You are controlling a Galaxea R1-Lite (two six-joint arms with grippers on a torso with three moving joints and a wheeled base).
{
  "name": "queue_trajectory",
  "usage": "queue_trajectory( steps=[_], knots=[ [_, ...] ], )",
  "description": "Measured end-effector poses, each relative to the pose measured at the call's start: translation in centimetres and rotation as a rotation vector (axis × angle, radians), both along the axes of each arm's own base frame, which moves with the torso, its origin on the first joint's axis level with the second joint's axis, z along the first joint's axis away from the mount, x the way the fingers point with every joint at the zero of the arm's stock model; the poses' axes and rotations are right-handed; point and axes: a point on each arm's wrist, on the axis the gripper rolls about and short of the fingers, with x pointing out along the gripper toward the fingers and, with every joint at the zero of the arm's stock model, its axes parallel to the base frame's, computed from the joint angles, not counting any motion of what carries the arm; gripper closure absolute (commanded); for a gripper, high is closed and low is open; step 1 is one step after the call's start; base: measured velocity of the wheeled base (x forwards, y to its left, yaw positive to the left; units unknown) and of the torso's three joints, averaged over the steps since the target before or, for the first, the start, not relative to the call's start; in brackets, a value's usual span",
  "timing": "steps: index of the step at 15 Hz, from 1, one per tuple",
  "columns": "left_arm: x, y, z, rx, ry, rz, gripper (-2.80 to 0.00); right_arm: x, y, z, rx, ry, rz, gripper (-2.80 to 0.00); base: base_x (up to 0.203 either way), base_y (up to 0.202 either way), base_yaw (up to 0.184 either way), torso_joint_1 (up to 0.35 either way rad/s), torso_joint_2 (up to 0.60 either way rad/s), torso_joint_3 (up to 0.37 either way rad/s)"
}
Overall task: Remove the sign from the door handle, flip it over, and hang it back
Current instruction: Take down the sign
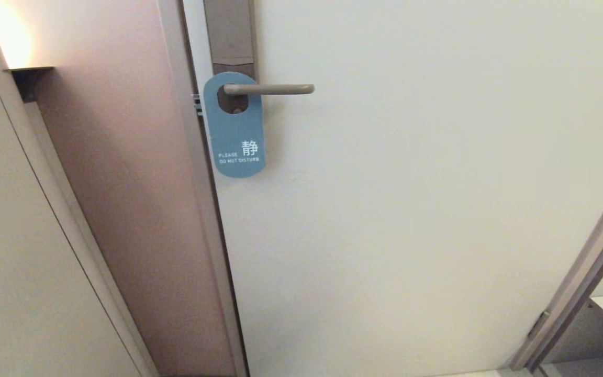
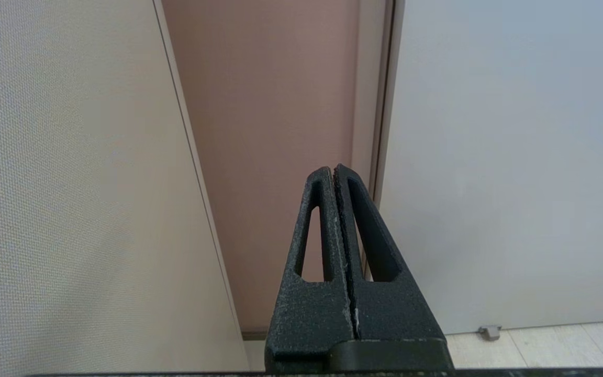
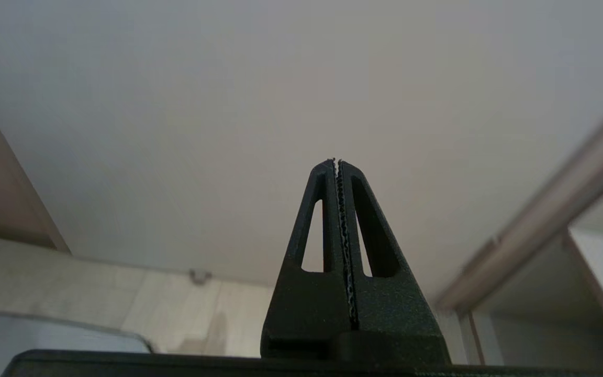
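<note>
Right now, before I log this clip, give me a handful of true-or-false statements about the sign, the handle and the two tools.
1. The sign hangs on the door handle with its blue DO NOT DISTURB side facing out. True.
2. The lever passes through the sign's oval hole. True.
3. The right tool is clamped on the sign. False: it is shut on nothing, with only bare door behind it.
4. The left tool is wide open. False: its fingers are pressed together.
5. Both arms show in the head view. False: neither appears there.
</note>
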Motion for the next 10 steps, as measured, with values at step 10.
queue_trajectory(
  steps=[10],
  knots=[
    [0.0, 0.0, 0.0, 0.000, 0.000, 0.000, 0.00, -2.9, -0.1, -1.9, 0.066, -0.137, -0.048, 0.00, 0.000, 0.000, 0.000, 0.000, 0.00, 0.000]
  ],
)
